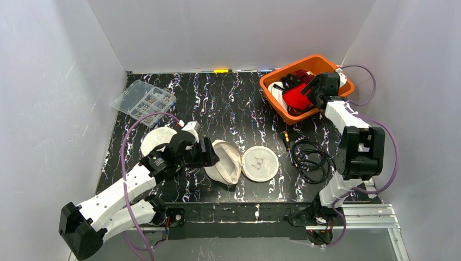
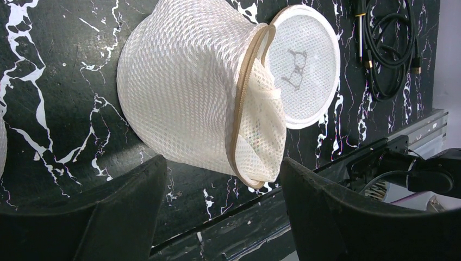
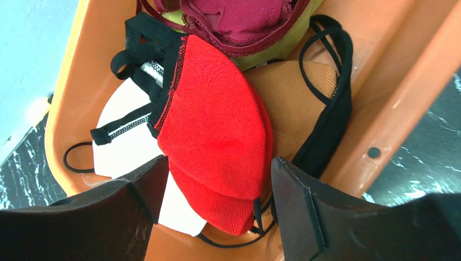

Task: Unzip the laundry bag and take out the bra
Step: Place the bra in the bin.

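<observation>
Laundry bag (image 2: 179,87) interior: mesh, visible in the top view; in the left wrist view, a fold of it fills the mouth at 3 o'clock.
Zip state: cannot be determined.
Round panel (image 2: 304,65) marking: grey scrawl, illegible.
Left gripper (image 2: 220,163): finger roots cut off at 6 o'clock, left wrist view.
Right gripper (image 1: 310,92): fingertips hidden under its own body, top view.
Maroon garment (image 3: 239,22): cut off at 12 o'clock.
Tan garment (image 3: 288,98): largely covered by red bra (image 3: 217,136).
White garment (image 3: 125,152): partly under the same.
Mesh disc (image 1: 154,140): 3 o'clock side behind left arm (image 1: 136,182).
Organiser box (image 1: 144,99) contents: too small to tell.
Yellow item (image 1: 221,70), 12 o'clock table edge: unidentifiable.
</observation>
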Controlling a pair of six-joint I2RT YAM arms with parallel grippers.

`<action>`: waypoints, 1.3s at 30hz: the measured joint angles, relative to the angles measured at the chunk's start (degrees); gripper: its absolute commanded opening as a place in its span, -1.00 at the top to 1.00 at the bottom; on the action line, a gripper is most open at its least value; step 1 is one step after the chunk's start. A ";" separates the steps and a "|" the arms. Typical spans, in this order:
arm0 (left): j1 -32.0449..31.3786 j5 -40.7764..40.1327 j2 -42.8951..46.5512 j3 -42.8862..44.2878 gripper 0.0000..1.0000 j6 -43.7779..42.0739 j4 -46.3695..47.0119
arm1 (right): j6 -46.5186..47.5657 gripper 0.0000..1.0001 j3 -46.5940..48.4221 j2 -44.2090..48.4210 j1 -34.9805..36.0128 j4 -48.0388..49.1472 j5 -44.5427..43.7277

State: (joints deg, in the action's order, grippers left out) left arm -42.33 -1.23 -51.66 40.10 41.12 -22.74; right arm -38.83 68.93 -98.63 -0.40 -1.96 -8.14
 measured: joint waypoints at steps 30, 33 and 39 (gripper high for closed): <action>0.00 -1.05 3.89 0.02 -0.79 -0.04 -3.48 | 10.82 0.00 13.62 -10.36 9.40 -11.93 -10.36; 0.00 -1.40 3.85 0.04 -0.84 -0.24 -4.28 | 10.75 -0.14 13.62 -10.78 8.72 -12.13 -9.97; 0.00 -1.73 2.91 0.85 -0.85 -0.48 -6.78 | 10.56 -0.24 13.62 -12.07 7.15 -13.60 -8.72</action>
State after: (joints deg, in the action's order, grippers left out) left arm -42.33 -2.96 -48.75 40.95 40.64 -29.52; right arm -28.27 82.54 -110.69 6.74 -15.55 -16.86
